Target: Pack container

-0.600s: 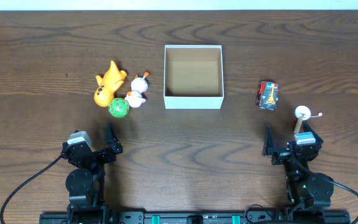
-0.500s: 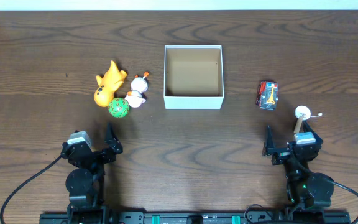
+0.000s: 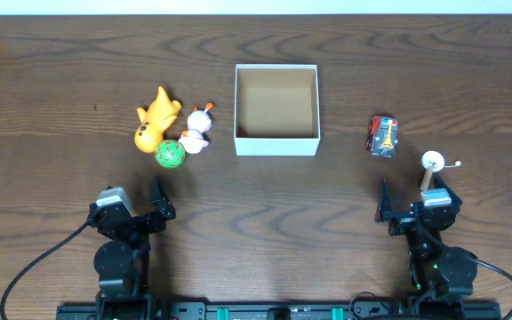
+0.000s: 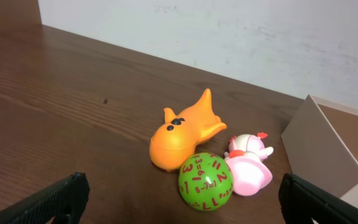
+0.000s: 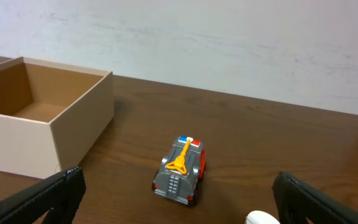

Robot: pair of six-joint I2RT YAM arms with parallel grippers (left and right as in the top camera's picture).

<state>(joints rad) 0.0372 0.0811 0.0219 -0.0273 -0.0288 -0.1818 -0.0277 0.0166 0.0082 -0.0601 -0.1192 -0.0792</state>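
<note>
Left wrist: red numbers on green ball (image 4: 205,182), indistinct overhead; both arms' jaws apart.

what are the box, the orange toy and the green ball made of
Box: looks like cardboard, matte, white outside with a brown inside and thin walls. Orange toy: probably soft plastic or rubber, smooth with a slight sheen. Green ball: likely hard plastic, glossy highlight, red numbers printed on it.

We see the white container (image 3: 276,145) mid-table (image 3: 60,71), its brown floor showing. Left of it, an orange toy animal (image 3: 156,118), a white figure (image 3: 197,130) and a green ball (image 3: 170,154) cluster together. To the right lie a toy truck (image 3: 382,135) and a white knobbed peg (image 3: 434,163). The left gripper (image 3: 138,200) and right gripper (image 3: 412,197) rest with jaws spread.
</note>
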